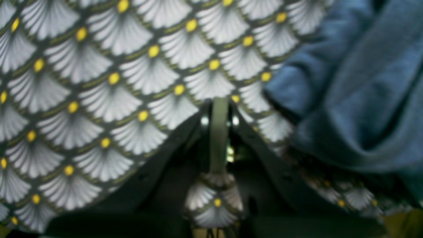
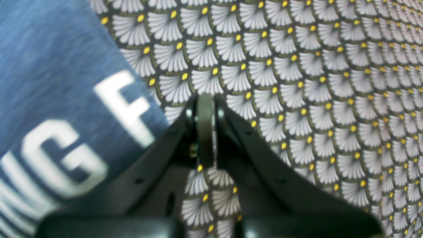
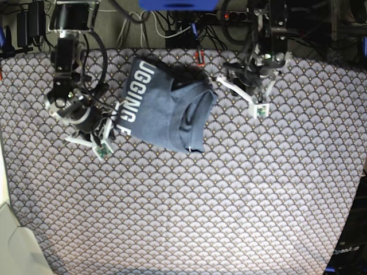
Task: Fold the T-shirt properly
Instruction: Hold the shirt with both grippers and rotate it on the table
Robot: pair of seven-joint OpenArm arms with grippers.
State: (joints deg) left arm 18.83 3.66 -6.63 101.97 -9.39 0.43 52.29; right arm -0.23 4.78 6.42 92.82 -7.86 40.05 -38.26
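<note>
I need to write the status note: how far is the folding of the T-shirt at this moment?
Looks done: the T-shirt lies on the tablecloth as a compact bundle, white lettering showing on one side. It is rumpled near the collar, so not neat. In hand: nothing; the left gripper and the right gripper are both shut, empty and beside the shirt. Left: probably smoothing or squaring the bundle.
</note>
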